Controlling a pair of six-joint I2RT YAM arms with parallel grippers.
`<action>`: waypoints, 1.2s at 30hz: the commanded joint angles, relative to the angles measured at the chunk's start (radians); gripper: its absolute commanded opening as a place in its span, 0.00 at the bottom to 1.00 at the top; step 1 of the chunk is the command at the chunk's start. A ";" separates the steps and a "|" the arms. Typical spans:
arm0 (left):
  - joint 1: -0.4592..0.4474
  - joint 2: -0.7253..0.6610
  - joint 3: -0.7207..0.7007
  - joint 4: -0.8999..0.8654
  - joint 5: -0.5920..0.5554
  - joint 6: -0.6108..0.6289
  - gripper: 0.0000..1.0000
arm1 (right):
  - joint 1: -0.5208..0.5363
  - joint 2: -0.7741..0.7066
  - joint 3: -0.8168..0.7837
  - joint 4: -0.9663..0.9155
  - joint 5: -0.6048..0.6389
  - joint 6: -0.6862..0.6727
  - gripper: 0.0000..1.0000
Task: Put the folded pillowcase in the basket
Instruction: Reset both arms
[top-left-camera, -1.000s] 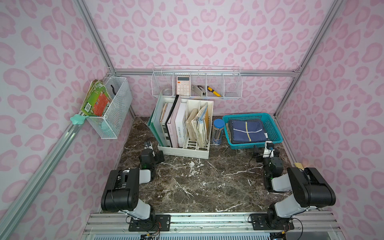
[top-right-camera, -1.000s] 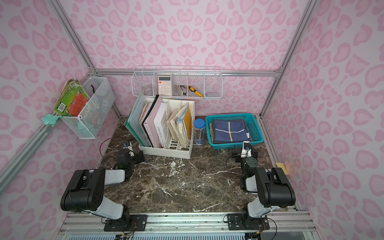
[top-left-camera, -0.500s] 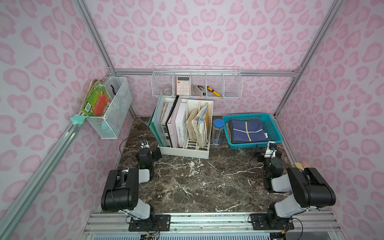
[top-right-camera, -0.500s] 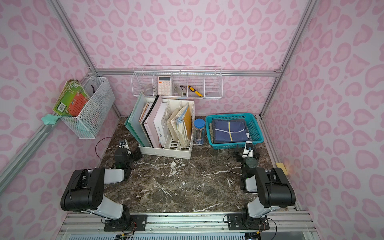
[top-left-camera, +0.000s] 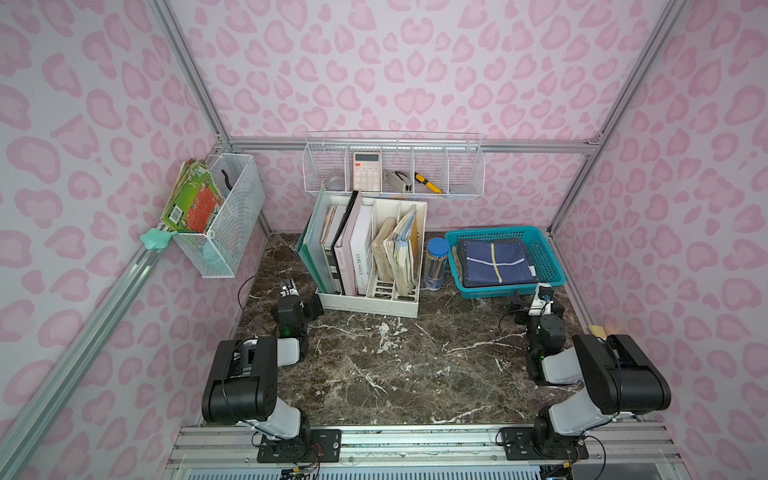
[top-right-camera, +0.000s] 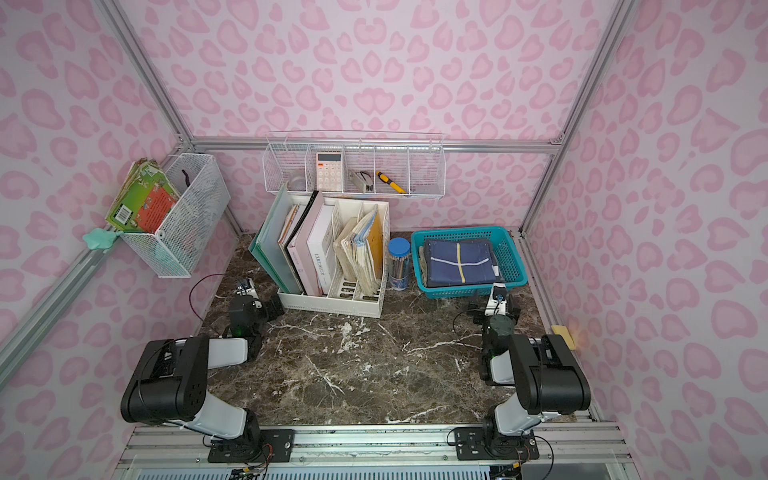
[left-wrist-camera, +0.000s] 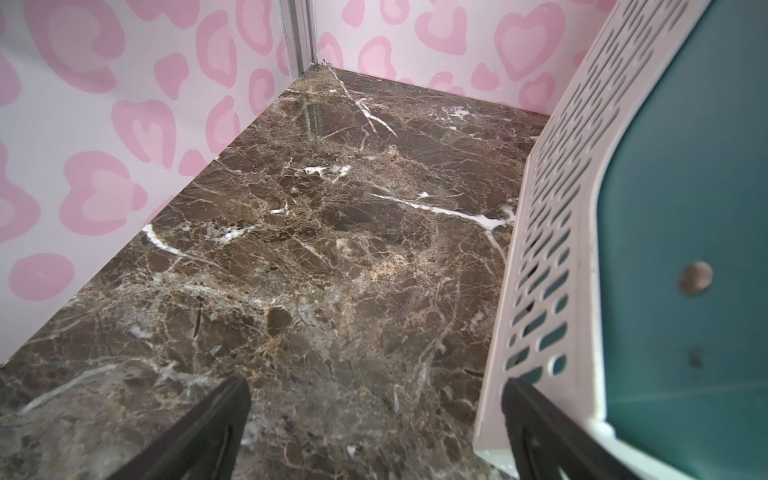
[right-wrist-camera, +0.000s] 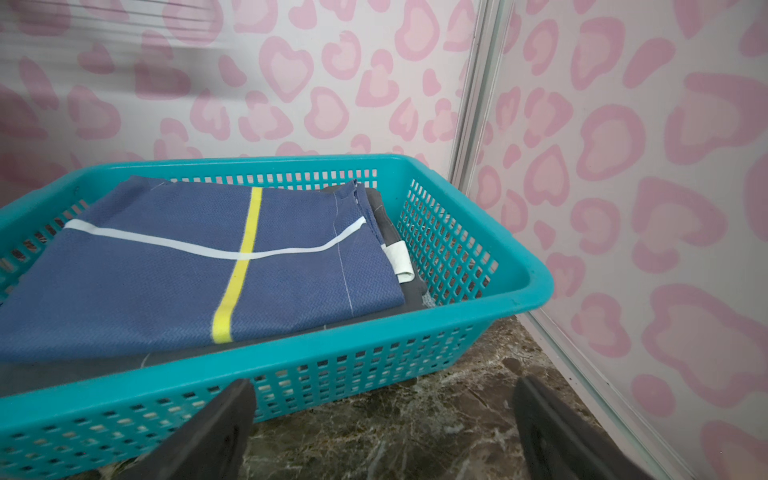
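Note:
The teal basket (top-left-camera: 498, 291) (top-right-camera: 465, 291) stands at the back right of the marble table. A folded navy pillowcase (top-left-camera: 494, 264) (top-right-camera: 461, 262) with a white and a yellow stripe lies flat inside it, on top of darker grey cloth. In the right wrist view the pillowcase (right-wrist-camera: 187, 270) sits behind the basket's front wall (right-wrist-camera: 332, 365). My right gripper (top-left-camera: 539, 302) (right-wrist-camera: 380, 399) is open and empty, low over the table just in front of the basket. My left gripper (top-left-camera: 297, 298) (left-wrist-camera: 376, 395) is open and empty at the far left, beside the file organiser.
A white file organiser (top-left-camera: 374, 305) (left-wrist-camera: 548, 249) full of books stands at the back centre, its corner close to one left finger. A pencil jar with a blue lid (top-left-camera: 436, 266) stands between it and the basket. White wire baskets (top-left-camera: 395, 166) (top-left-camera: 224, 224) hang on the walls.
My left gripper has risen slightly. The right gripper has edged a little to the right. The pillowcase has not moved.

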 joint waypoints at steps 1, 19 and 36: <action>-0.001 -0.006 -0.003 0.029 -0.009 -0.008 1.00 | 0.000 0.003 0.000 0.031 0.009 0.000 0.99; -0.001 -0.004 0.008 0.009 -0.033 -0.018 1.00 | 0.005 0.004 0.002 0.027 0.012 -0.004 0.99; -0.001 -0.005 0.009 0.004 -0.034 -0.021 1.00 | 0.006 0.002 0.003 0.024 0.012 -0.003 0.99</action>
